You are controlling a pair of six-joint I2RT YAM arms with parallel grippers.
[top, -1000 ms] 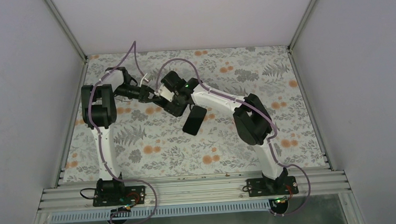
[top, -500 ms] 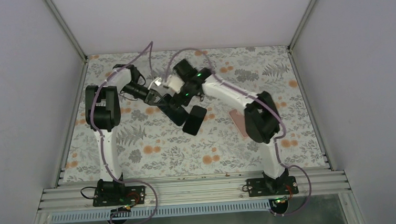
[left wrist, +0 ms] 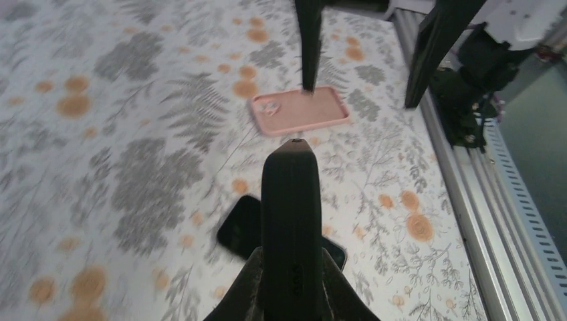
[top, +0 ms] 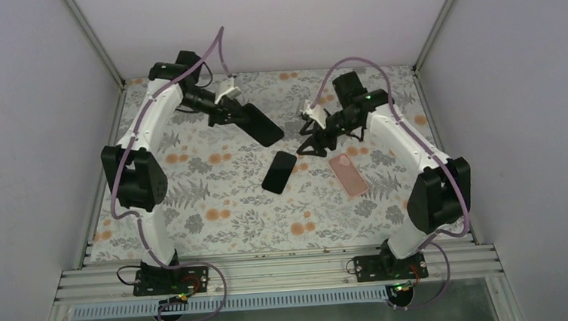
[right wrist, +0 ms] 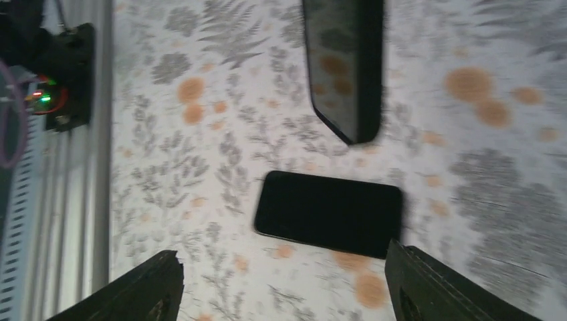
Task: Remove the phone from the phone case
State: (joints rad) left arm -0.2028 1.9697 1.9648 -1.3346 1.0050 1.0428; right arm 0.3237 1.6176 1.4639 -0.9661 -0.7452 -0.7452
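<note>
A black phone (top: 279,171) lies flat on the floral table, apart from both grippers. It also shows in the left wrist view (left wrist: 239,227) and the right wrist view (right wrist: 329,212). My left gripper (top: 231,113) is shut on the black phone case (top: 260,125) and holds it in the air at the back left. The case is edge-on in the left wrist view (left wrist: 289,200), between the fingers of the left gripper (left wrist: 292,267). My right gripper (top: 311,139) is open and empty, above the table just right of the phone. In its own view the right gripper (right wrist: 284,271) has its jaws wide apart, with the case (right wrist: 344,60) beyond.
A pink phone case (top: 348,174) lies on the table right of the phone, below my right gripper; it also shows in the left wrist view (left wrist: 301,110). White walls and metal rails bound the table. The arm bases stand on the near rail (top: 273,271).
The two grippers were together over the middle of the table; now they have parted. The left arm swung back-left with the case, the right moved right, still open. The phone stayed put.
</note>
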